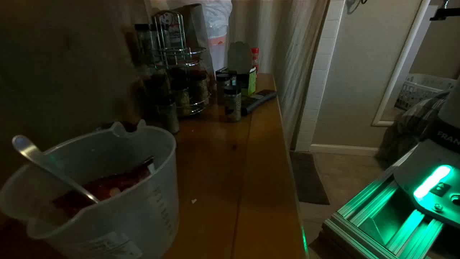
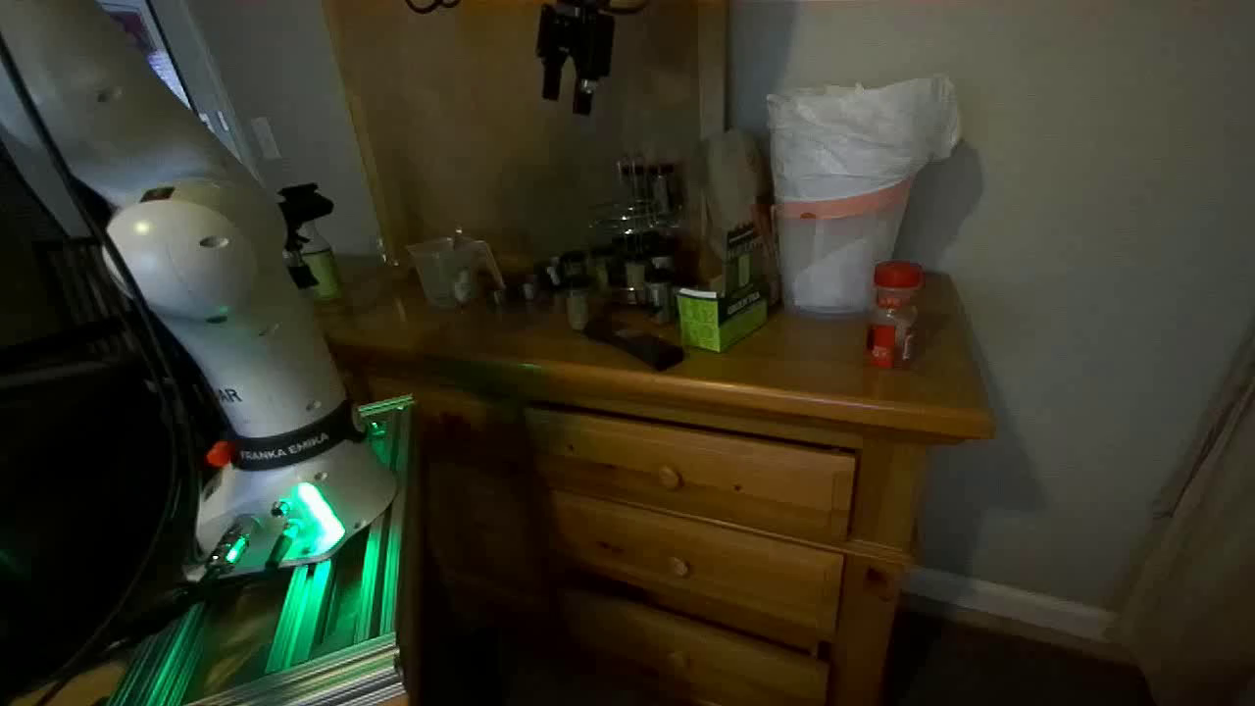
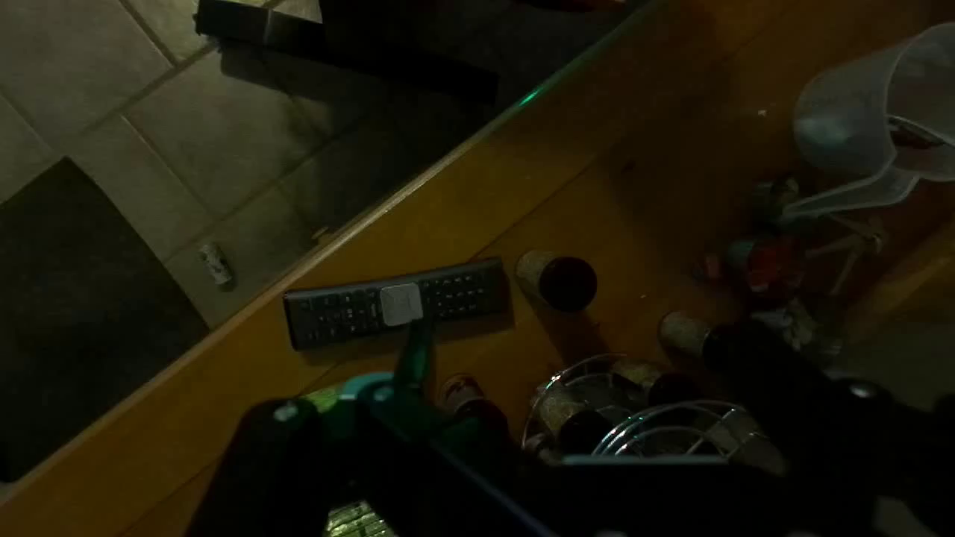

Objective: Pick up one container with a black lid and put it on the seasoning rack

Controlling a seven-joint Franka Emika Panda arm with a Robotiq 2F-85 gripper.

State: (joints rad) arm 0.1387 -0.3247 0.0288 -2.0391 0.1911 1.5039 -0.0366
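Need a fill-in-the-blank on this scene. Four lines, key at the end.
1. The jars on the wire seasoning rack have ____ lids.
2. In the wrist view, a loose jar stands beside a handheld ____ with rows of buttons.
3. The bottle by the bag-lined bin has a ____ cap.
4. The gripper hangs in the air, ____ rather than shut.

Missing words: black; remote control; red; open.

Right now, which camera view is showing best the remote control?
The wrist view: it shows the remote control from above, with its buttons and grey pad distinct. Both exterior views show it smaller, as a dark slanted shape, its buttons hard to make out.
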